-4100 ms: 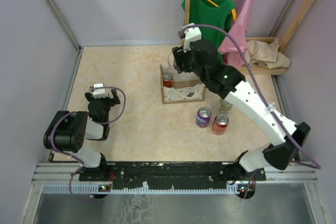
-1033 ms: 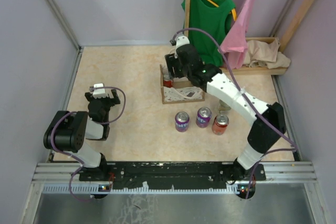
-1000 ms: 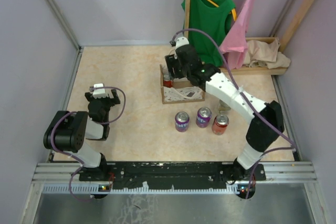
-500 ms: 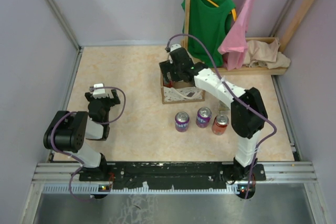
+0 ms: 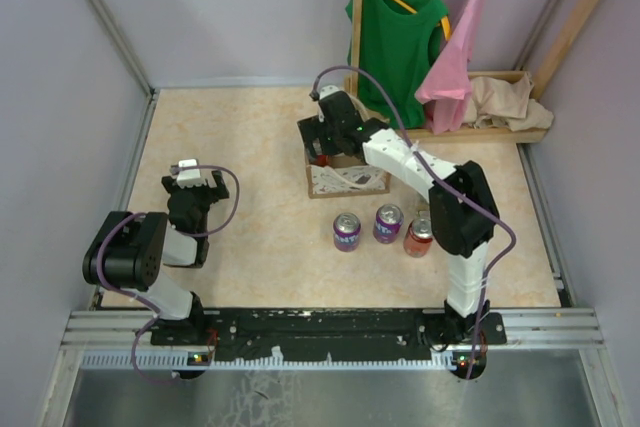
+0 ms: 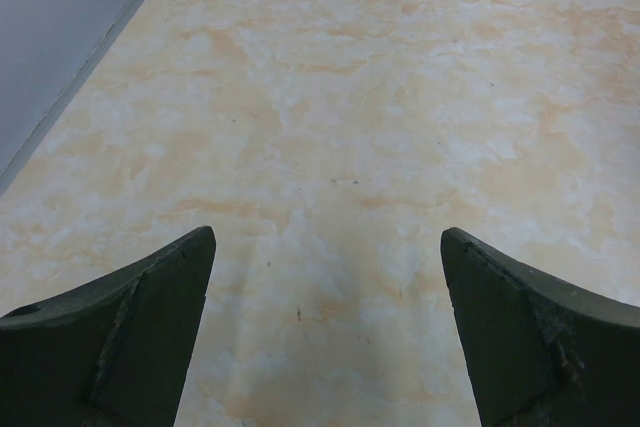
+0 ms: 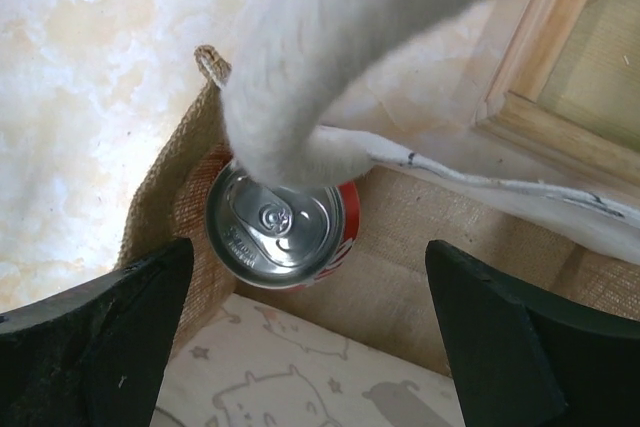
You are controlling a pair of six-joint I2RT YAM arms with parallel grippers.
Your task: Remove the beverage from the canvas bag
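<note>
The canvas bag stands upright at mid-table, its white handle looping across the right wrist view. One beverage, a red can with a silver top, stands in the bag's left corner. My right gripper hovers over the bag's mouth, open wide; the can lies ahead of the jaws and nothing touches it. My left gripper is open over bare tabletop at the left.
Two purple cans and a red can stand in a row in front of the bag. A wooden rack with a green shirt, a pink garment and a tan cloth fills the back right.
The right arm has swung left over the bag's left corner and its jaws have opened wide. A second purple can stands on the table since the earliest frame. The left arm is still.
</note>
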